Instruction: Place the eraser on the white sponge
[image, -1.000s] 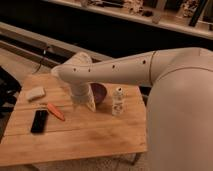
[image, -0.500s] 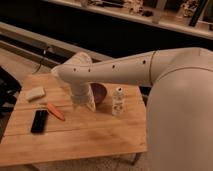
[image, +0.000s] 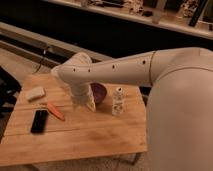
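Picking up seemed the step in hand: the gripper (image: 86, 104) hung spread and empty above the tabletop (image: 95, 137). The eraser (image: 39, 121) lay flat there, apart from the white sponge (image: 35, 93). Next, the gripper likely needed to cross to the eraser and descend over it.

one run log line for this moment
stage: pre-grasp | gripper: open, empty, beside purple bowl | eraser: flat on table, untouched | white sponge: far left corner, nothing on it

Dim, warm light; bkgd near-black; all soft-focus; gripper (image: 85, 103) over table (image: 100, 142) centre blurred too
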